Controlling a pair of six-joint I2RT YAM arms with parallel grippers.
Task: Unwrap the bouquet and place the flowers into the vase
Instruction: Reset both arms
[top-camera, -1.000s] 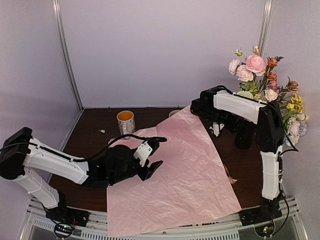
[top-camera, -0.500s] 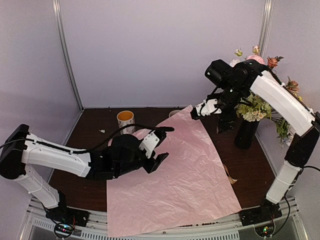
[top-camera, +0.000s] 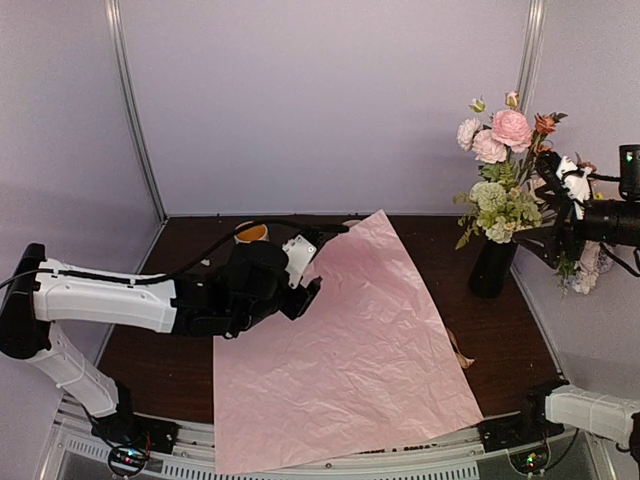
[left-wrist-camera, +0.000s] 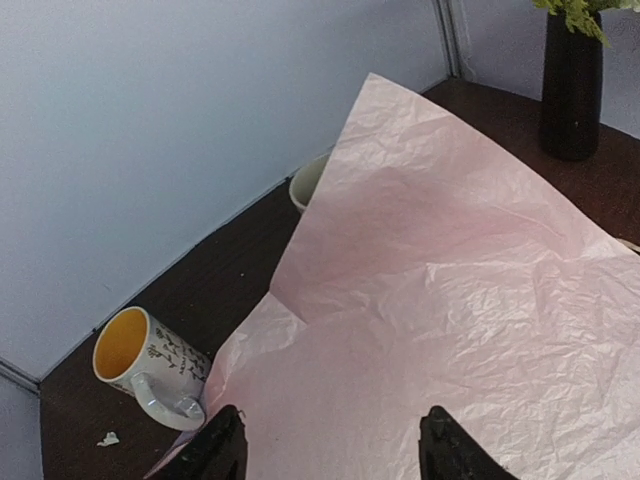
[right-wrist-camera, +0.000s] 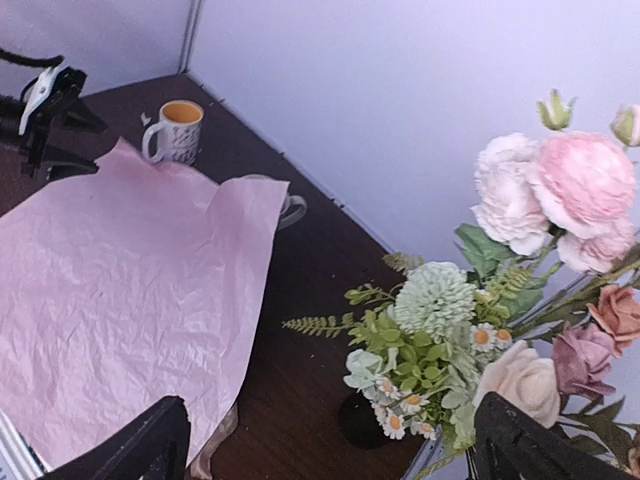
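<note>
We see the flowers standing in the vase, the paper spread flat.

We find the slim matte black vase upright near the table's far right corner. Pink, peach, white and pale green blooms with small daisies and leaves fan out above its rim, the tallest pink heads leaning right. The crinkled pink sheet lies unfolded across the middle, well apart from the vase, one corner pointing to the back wall and its near edge at the front.
</note>
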